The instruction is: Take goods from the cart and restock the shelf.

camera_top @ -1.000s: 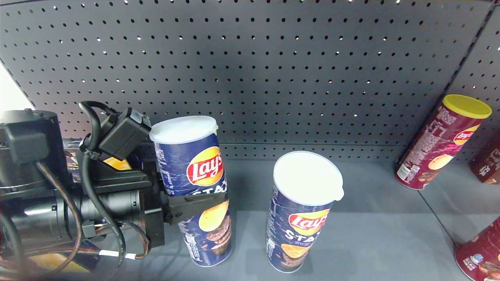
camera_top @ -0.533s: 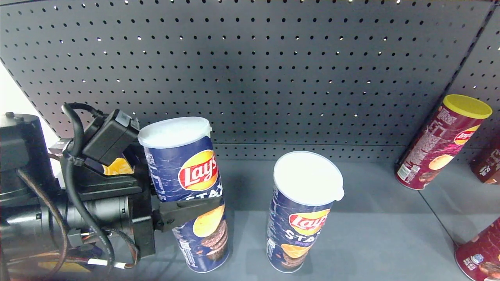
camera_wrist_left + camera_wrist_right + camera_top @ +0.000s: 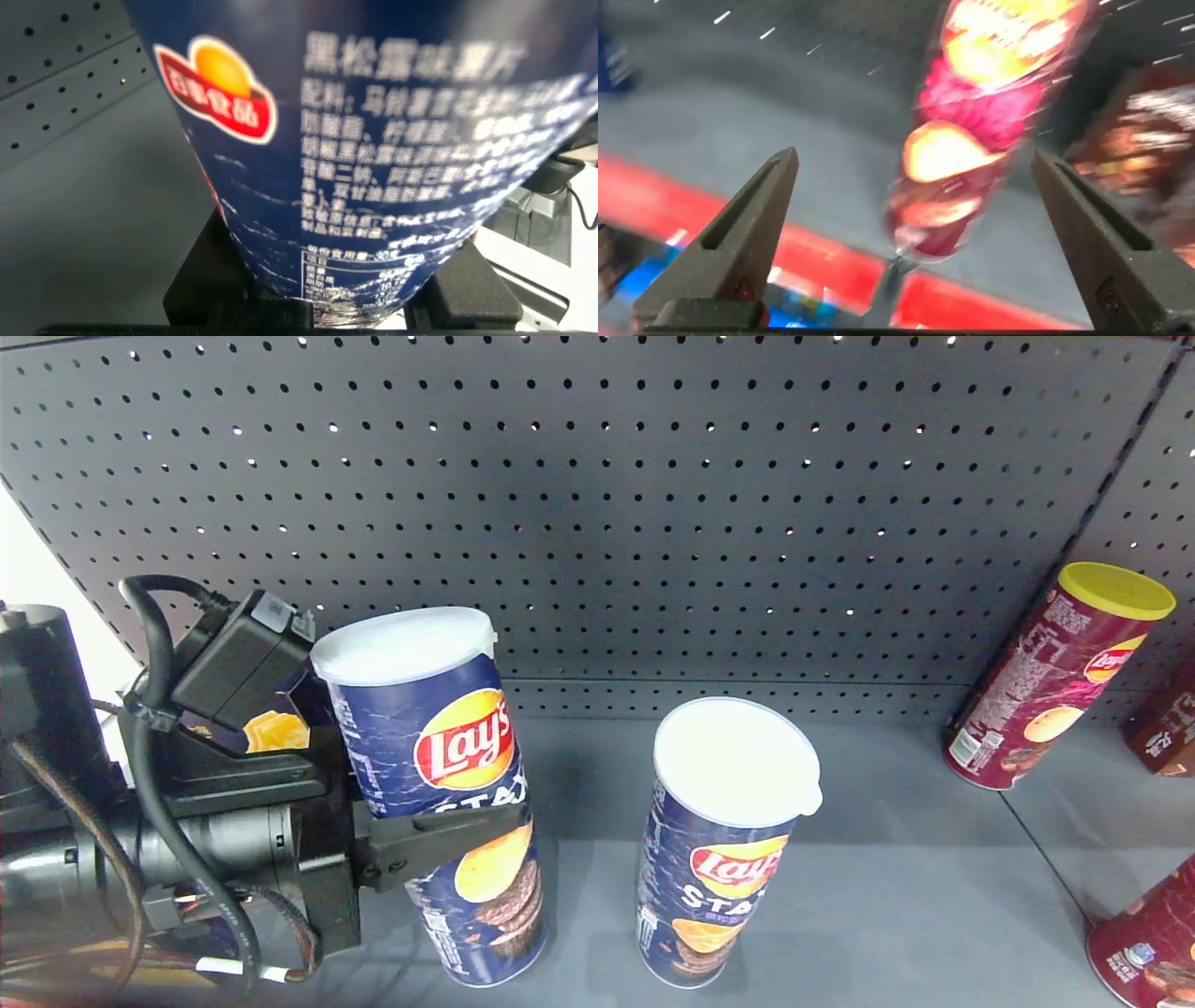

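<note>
A blue chips can (image 3: 425,775) with a white lid leans slightly over the grey shelf (image 3: 896,887) at the left, and my left gripper (image 3: 448,807) is shut on its middle. In the left wrist view the same can (image 3: 374,140) fills the space between the dark fingers (image 3: 201,285). A second blue can (image 3: 719,840) stands upright on the shelf just to the right, apart from the held one. My right gripper (image 3: 920,247) is open with nothing between its fingers, and it faces a blurred red can (image 3: 971,131) on a shelf.
The pegboard back wall (image 3: 597,523) rises behind the cans. A red can with a yellow lid (image 3: 1055,681) leans at the far right, with two more red cans (image 3: 1148,943) near it. A red shelf-edge strip (image 3: 831,271) crosses the right wrist view.
My left gripper has shifted to the left and a little toward me, carrying the blue can with it. The second blue can and the red cans have stayed put.
</note>
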